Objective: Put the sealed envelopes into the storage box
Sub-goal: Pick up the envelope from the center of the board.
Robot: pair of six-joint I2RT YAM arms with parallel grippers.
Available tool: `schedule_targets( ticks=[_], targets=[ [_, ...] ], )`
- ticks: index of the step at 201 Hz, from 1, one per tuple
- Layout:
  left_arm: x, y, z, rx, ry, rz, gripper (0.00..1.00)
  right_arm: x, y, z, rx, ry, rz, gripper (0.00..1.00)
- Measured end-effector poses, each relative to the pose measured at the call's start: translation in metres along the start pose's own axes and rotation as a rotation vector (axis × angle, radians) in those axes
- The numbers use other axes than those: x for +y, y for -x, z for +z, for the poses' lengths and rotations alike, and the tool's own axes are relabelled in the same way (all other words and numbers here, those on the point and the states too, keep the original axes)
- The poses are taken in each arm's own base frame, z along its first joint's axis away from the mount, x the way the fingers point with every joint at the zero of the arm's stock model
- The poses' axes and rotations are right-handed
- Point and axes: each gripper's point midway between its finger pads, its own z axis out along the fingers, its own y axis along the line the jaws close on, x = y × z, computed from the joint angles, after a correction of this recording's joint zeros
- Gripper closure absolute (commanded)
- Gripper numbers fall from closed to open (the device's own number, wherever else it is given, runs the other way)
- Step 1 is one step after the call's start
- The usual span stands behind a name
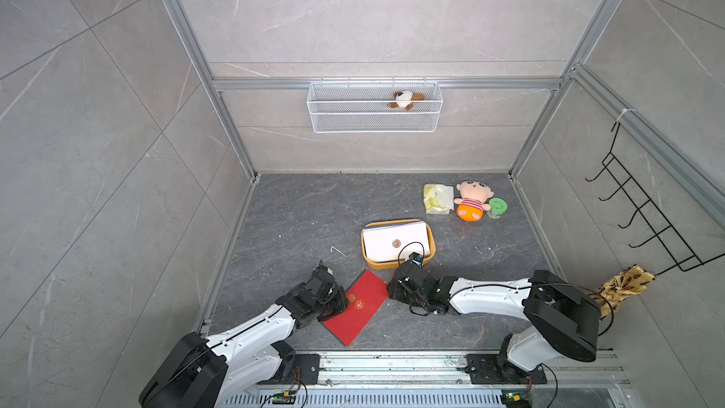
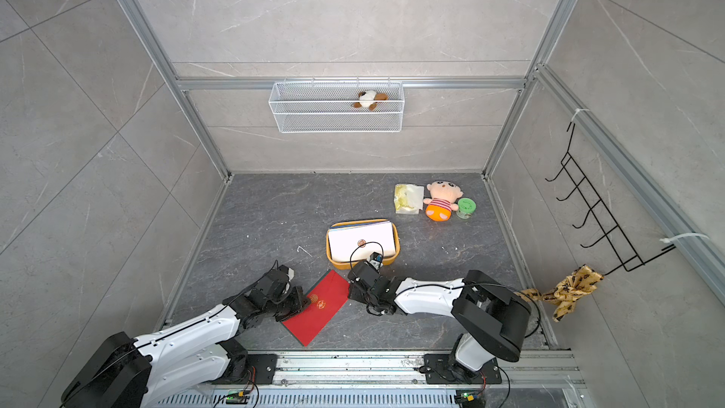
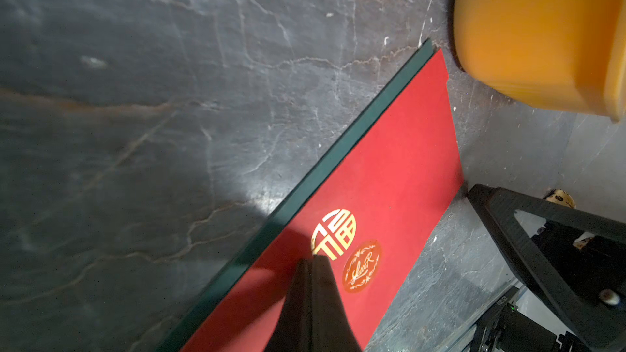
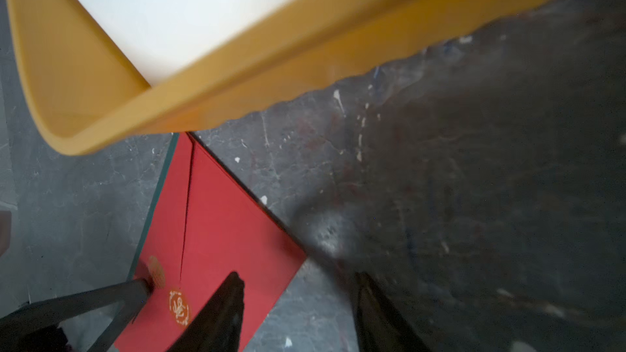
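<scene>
We are working on the red envelope (image 1: 360, 308), which is lying flat on the tabletop (image 1: 298, 221) just short of the storage box (image 1: 382, 265). Its far corner is almost touching the box's near wall. A dark green envelope (image 3: 342, 150) is lying under it, showing only as a thin strip along one long edge. The box is already holding a stack, with a white envelope (image 1: 384, 239) on top.

The red envelope's long axis is running diagonally, away from our base and towards our right, so it is pointing at the box's near left corner. The box is therefore lying straight beyond the envelope's far end.

Our left hand (image 3: 313, 259) is fully closed, gripping nothing, and its tip is coming down on the red paper near the middle, beside the markings. Our right hand (image 4: 299, 277) is standing about half open and empty. It is straddling the envelope's right long edge, one finger over the red paper and one over bare tabletop. We cannot tell whether either finger is touching.

Both hands are at the envelope; we are judging the right one better placed to pinch that edge, while the left is pinning the paper.

For writing, we are seeing a round gold emblem (image 3: 333, 235) shaped like a stylised Chinese character. Next to it is a brownish round seal (image 3: 361, 265) with curly gold script that we are not managing to read. The white envelope is also carrying a small round seal, too small to make out.
</scene>
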Motion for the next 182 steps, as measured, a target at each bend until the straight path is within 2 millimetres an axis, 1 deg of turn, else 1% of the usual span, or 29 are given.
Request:
schedule_targets(
  ticks=[56, 111, 182],
  targets=[
    [0.0, 0.0, 0.0, 0.0, -0.001, 0.0, 1.0, 0.014, 0.002, 0.009, 0.012, 0.02, -0.024, 0.44],
    [0.0, 0.0, 0.0, 0.0, -0.001, 0.0, 1.0, 0.017, 0.001, 0.01, 0.018, 0.036, -0.03, 0.44],
    [0.0, 0.0, 0.001, 0.0, -0.001, 0.0, 1.0, 0.029, -0.001, 0.013, 0.031, 0.118, -0.017, 0.44]
  ],
)
